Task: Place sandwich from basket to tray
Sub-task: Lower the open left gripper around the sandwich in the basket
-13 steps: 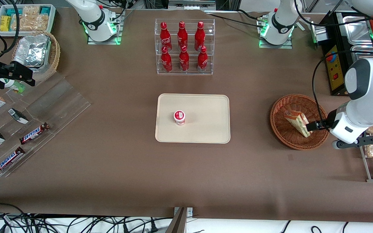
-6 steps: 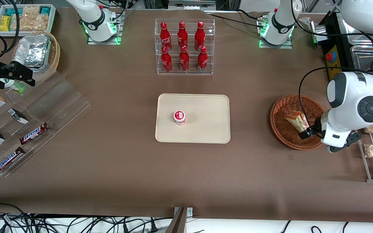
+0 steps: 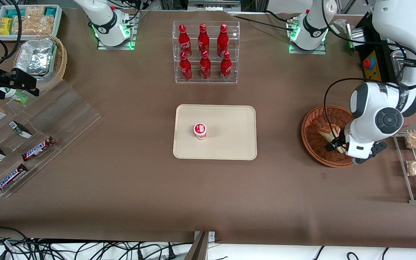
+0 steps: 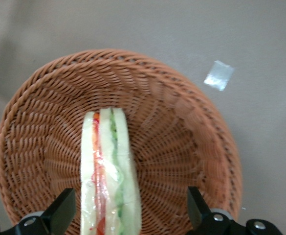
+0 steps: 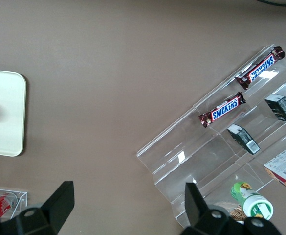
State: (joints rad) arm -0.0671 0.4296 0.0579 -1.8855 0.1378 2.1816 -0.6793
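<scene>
My pincer (image 4: 130, 215) hangs low over the brown basket (image 3: 314, 146), with the fingers (image 4: 59, 211) spread wide, one on each side of the sandwich (image 4: 109, 171). They do not touch it yet, as far as I can see. The sandwich lies inside the basket, standing on its edge, so I look at the white bread and the red and green layers between. In the front view it sits about in the middle of the basket, partly covered by my wrist. The tray (image 3: 229, 144) waits at nine o'clock from the basket, well apart, and a small red-and-white cup (image 3: 200, 130) stands on it.

I think I am just before the closing. Several things can go wrong here. The clear wrap is smooth, so the sandwich may slip out if I pinch only the film. If I press too hard, the soft bread will be crushed. If I go too low, my fingertips may catch in the wicker and lift the basket together with it. On the tray, I must keep away from the cup, or I will knock it over.
</scene>
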